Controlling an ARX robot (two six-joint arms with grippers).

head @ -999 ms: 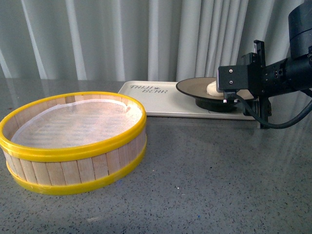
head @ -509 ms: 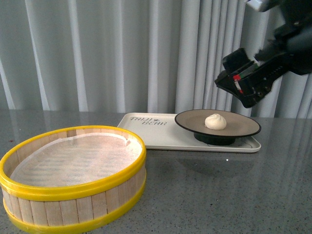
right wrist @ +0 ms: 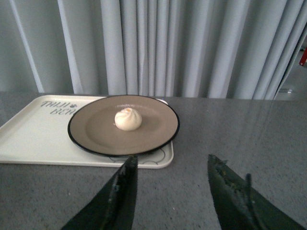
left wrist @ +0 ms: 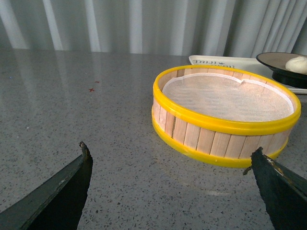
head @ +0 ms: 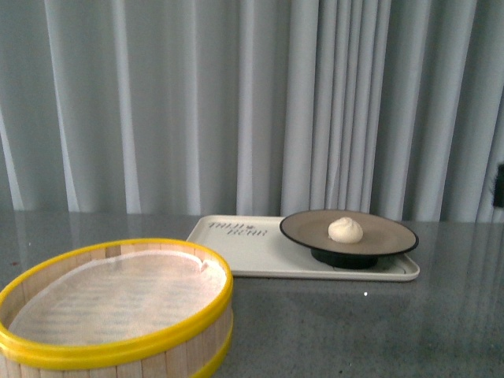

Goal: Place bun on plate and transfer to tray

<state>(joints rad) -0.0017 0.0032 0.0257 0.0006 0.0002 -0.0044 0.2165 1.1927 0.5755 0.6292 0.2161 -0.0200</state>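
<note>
One bun (head: pixel 345 230) sits upright near the middle of the one plate (head: pixel 386 236), its pleated twisted top pointing straight up; it is dome-shaped with no clear long axis. The plate, tan with a thin black rim and a black foot, stands level on the right-hand end of the single tray (head: pixel 260 256), its rim reaching over the tray's right edge in the right wrist view. The tray lies flat on the grey speckled table (head: pixel 354 331), its long axis running left to right across the front view, and its dark lettering lies on the bare left part, clear of the plate. One round steamer basket (head: pixel 110 311) with wooden slats, yellow rims and a white liner stands nearer the camera on the left, apart from the tray, with nothing visible on the liner. Pale pleated curtains (head: pixel 236 102) hang behind the table. The right end effector (right wrist: pixel 168 194) hovers above the table just in front of the tray, jaws parted, grasping nothing and touching nothing. The left end effector (left wrist: pixel 170 191) is spread wide over bare table short of the basket, released, with nothing between its fingers.
</note>
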